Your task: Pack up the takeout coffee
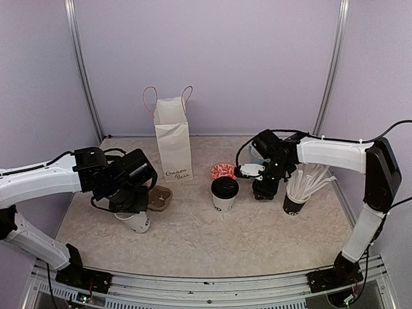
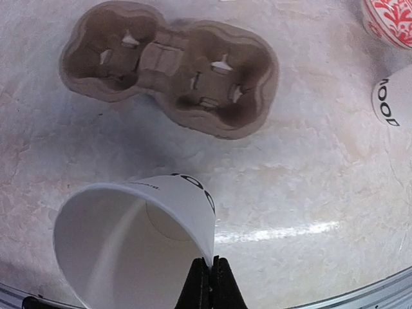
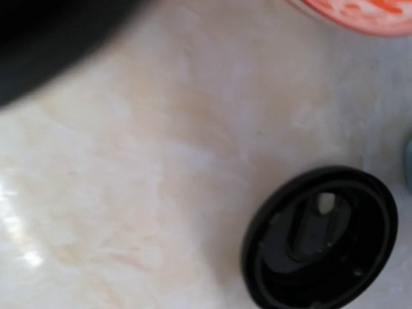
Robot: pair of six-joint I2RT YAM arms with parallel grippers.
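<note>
A white paper cup (image 2: 138, 241) with no lid is held tilted in the air in front of the brown two-hole cup carrier (image 2: 170, 67). My left gripper (image 2: 211, 261) is shut on the cup's rim, one finger inside and one outside. In the top view this cup (image 1: 139, 223) shows under the left gripper (image 1: 132, 209). A second white cup (image 1: 224, 194) with a black lid stands mid-table. A loose black lid (image 3: 322, 238) lies flat on the table below my right gripper (image 1: 262, 189). The right wrist view does not show that gripper's fingers.
A tall white paper bag (image 1: 174, 138) with handles stands upright at the back. A red patterned round thing (image 1: 223, 170) lies behind the lidded cup. A dark cup of white straws (image 1: 297, 196) stands right of the right gripper. A light blue mug (image 1: 255, 154) sits behind it.
</note>
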